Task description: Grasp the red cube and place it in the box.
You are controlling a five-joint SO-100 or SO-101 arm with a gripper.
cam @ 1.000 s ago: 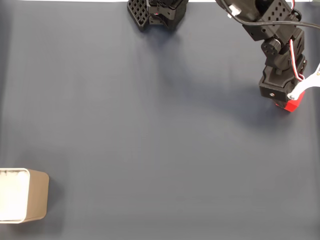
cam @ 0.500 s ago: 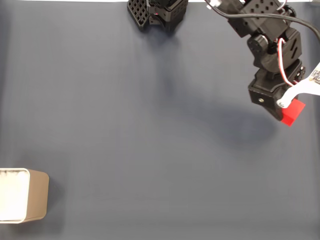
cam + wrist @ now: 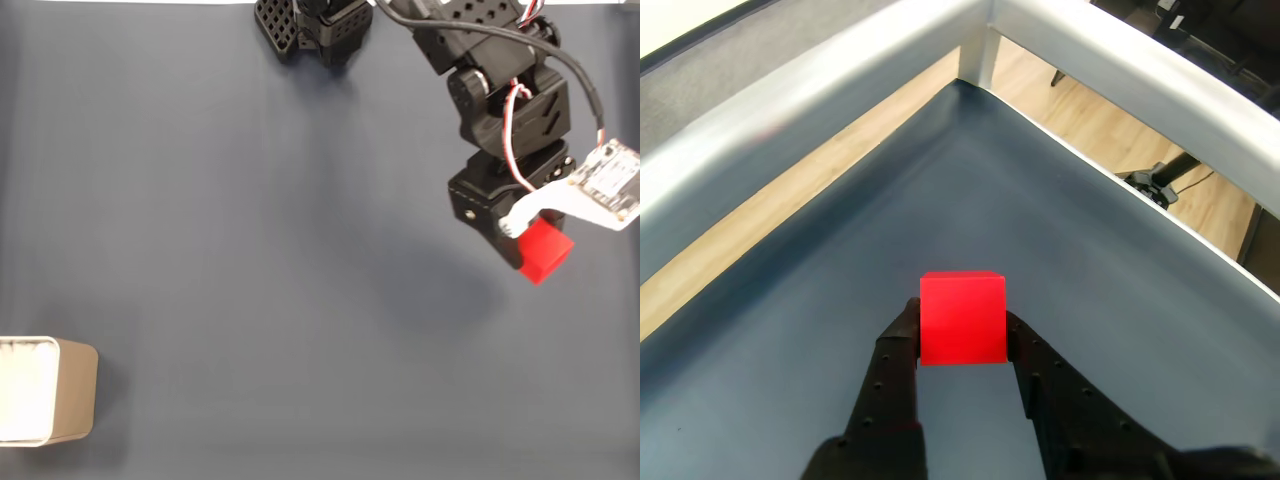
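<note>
Robot's black two-finger hand [image 3: 962, 340] is clamped on a small bright red plain cube [image 3: 962, 318], one finger each side, held clear above the dark blue-grey desk [image 3: 250, 250] at upper right of the fixed view. Step in hand, by my reading: carry. Next, a long swing to the tan rounded box w/ white interior [image 3: 45, 390], bottom-left corner, well apart, then centre over its opening & let go.

dark blue-grey mat [image 3: 250, 260] lying flat, covering the tabletop | pale metal rail [image 3: 820, 90] running along the mat's edges, meeting at a corner post [image 3: 978, 55] | wooden floor [image 3: 1110, 110] showing beyond the rail, past the mat's far corner
</note>
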